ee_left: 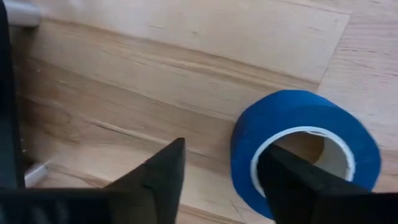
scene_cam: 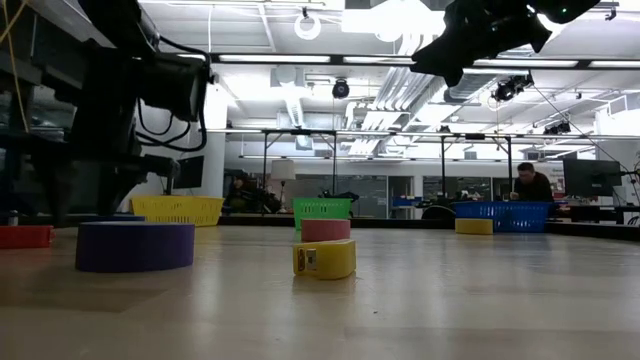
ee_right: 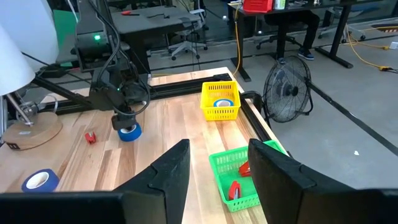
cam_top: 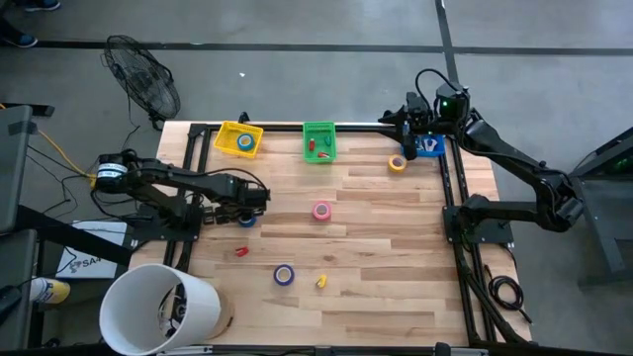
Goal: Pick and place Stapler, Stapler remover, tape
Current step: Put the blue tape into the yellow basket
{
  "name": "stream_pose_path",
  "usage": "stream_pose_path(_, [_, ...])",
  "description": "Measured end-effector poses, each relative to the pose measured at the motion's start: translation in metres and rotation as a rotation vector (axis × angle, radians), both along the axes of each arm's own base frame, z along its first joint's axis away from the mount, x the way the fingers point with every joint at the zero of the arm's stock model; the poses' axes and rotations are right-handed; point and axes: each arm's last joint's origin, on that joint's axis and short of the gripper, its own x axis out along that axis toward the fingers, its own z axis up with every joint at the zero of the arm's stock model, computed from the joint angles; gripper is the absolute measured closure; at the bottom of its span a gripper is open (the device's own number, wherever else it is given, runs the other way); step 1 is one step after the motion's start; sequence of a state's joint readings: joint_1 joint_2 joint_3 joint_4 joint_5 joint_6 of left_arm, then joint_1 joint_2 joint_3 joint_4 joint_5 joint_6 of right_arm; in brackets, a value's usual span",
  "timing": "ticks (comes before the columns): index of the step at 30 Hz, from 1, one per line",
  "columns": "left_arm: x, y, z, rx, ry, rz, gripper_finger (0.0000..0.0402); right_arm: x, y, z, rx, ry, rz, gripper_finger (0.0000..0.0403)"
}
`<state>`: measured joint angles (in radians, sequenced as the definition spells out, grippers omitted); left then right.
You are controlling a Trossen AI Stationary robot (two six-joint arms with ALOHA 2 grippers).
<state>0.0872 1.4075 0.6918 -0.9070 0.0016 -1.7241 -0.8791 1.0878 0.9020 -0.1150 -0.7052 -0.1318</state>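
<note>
**A:** Starting at the left: where is the left gripper [cam_top: 249, 211] sitting relative to the blue tape roll [ee_left: 306, 151]?

**B:** It is hanging low over the table [cam_top: 376, 257], and the roll is lying flat just beneath it, hole upward. One finger [ee_left: 292, 180] is reaching into the open centre while the other is standing outside the wall, so the jaws are straddling one side of the ring, parted and not yet pinching.

**A:** So what is the coming move turning on?

**B:** On that wall sitting between the fingers. A ring has no long axis, so I judge a plain squeeze is enough. The left arm is far nearer than the right.

**A:** And moving rightward?

**B:** The pink roll [cam_top: 322, 210] is lying well beyond the left gripper, the purple roll [cam_top: 284, 274] nearer the front edge. The right gripper [cam_top: 408, 116] is waiting high near the far edge, fingers half apart and empty, with the yellow roll [cam_top: 398, 163] close by.
</note>
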Motion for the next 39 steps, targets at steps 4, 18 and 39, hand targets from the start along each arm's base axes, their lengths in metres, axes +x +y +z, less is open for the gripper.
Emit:
stream_pose_path(4, [0.0, 0.0, 0.0, 0.002, 0.001, 0.0, 0.0279, 0.0, 0.0, 0.0, -0.001, 0.0, -0.001, 0.0249])
stream_pose_path(18, [0.024, 0.022, 0.024, 0.208, -0.224, 0.052, 0.0367, 0.0, 0.0, -0.001, 0.033, 0.002, -0.009, 0.0249])
stream_pose_path(39, [-0.007, 0.186, 0.093, 0.699, -0.139, 0.244, 0.0368, -0.002, -0.005, -0.002, 0.047, 0.036, -0.217, 0.0249])
